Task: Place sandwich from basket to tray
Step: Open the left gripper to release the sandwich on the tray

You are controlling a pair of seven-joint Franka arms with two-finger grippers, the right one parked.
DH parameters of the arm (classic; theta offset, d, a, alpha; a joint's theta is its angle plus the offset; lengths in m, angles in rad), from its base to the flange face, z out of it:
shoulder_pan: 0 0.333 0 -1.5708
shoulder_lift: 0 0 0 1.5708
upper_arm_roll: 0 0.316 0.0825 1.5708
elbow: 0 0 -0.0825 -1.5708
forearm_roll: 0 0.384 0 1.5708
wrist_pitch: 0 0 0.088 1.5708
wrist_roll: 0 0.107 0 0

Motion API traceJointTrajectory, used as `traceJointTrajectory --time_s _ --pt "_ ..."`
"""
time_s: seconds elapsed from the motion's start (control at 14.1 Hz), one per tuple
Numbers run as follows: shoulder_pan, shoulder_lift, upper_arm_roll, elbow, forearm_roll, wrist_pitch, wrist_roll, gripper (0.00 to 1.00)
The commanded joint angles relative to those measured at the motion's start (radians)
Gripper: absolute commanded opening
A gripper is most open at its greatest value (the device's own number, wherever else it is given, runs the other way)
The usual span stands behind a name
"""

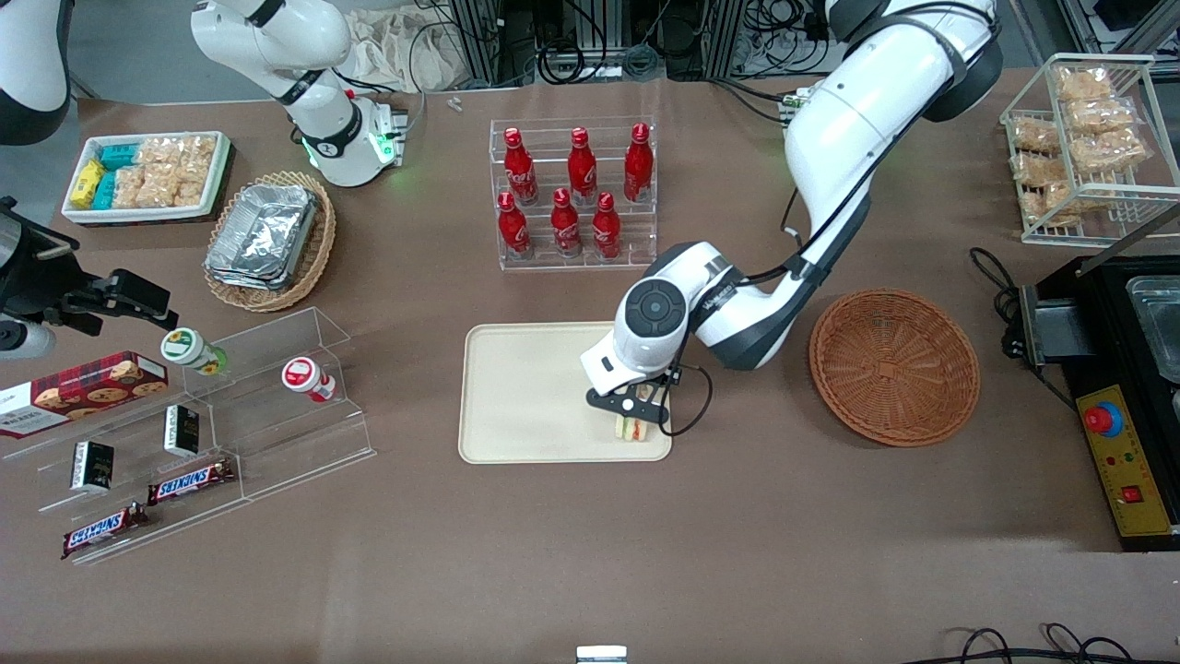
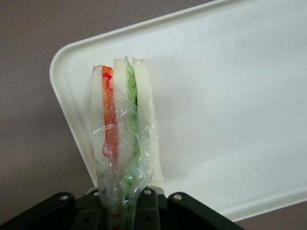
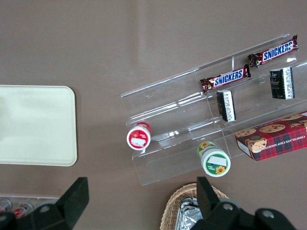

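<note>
The sandwich, a plastic-wrapped wedge of pale bread with orange-red and green filling, is pinched by its wrapped end in my left gripper, which is shut on it. In the front view the gripper holds the sandwich over the corner of the cream tray that is nearest the front camera and the basket. The sandwich's cut edge points down at the tray; I cannot tell whether it touches. The reddish-brown wicker basket lies beside the tray, toward the working arm's end, with nothing in it.
A clear rack of red bottles stands farther from the front camera than the tray. A clear stepped shelf with snack bars and small jars lies toward the parked arm's end. A black control box sits beside the basket at the table's edge.
</note>
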State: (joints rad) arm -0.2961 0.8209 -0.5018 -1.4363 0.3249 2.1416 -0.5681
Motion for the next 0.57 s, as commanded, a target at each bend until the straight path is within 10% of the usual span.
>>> traceJointTrajectory --time_s 0.0,0.07,0.14,0.5 --pt "-0.015 0.034 0.003 0.048 0.026 0.000 -0.039 0.52" --pt "-0.014 0.030 0.005 0.048 0.028 -0.002 -0.039 0.91" --pt "-0.012 0.024 0.005 0.045 0.028 -0.005 -0.041 0.99" --pt "0.060 -0.081 0.000 0.046 0.028 -0.104 -0.050 1.00"
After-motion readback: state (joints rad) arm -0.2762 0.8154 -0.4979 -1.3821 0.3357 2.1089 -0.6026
